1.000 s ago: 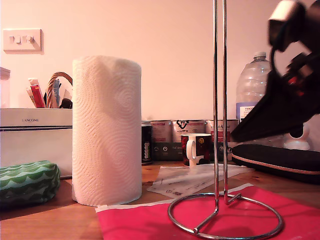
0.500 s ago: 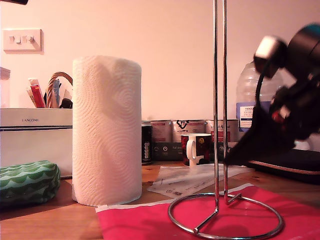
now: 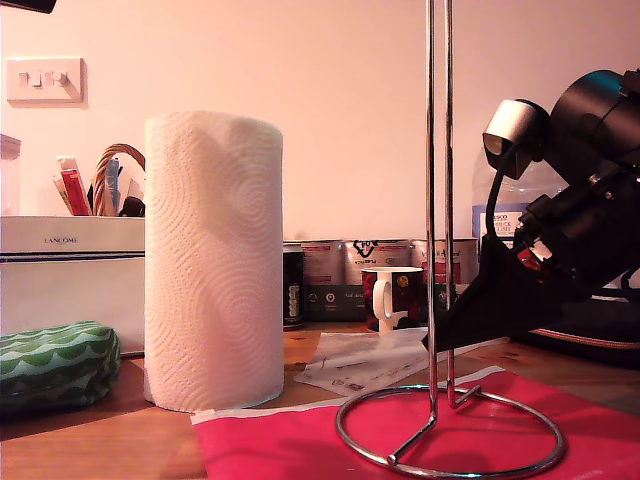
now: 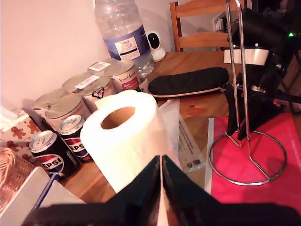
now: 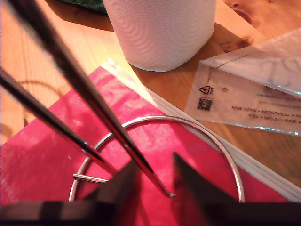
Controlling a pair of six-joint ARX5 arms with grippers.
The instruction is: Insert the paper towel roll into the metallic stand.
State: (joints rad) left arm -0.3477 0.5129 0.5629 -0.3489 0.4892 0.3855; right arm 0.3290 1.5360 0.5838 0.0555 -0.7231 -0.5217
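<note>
My second gripper [image 5: 154, 164] has its jaws apart around one rod of the metallic stand [image 3: 437, 200]. My first gripper [image 4: 161, 162] has its jaws together, empty, near the paper towel roll [image 3: 213, 260], which stands upright on the surface [image 3: 100, 437] at the stand's nine o'clock in the exterior view.

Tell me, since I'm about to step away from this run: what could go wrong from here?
My second gripper, jaws open, straddles one thin rod of the metallic stand; a skewed close could tip or slide it on the red mat.
My first gripper is shut and aimed down at the free-standing paper towel roll; a bump before opening might topple it towards the cans.
</note>
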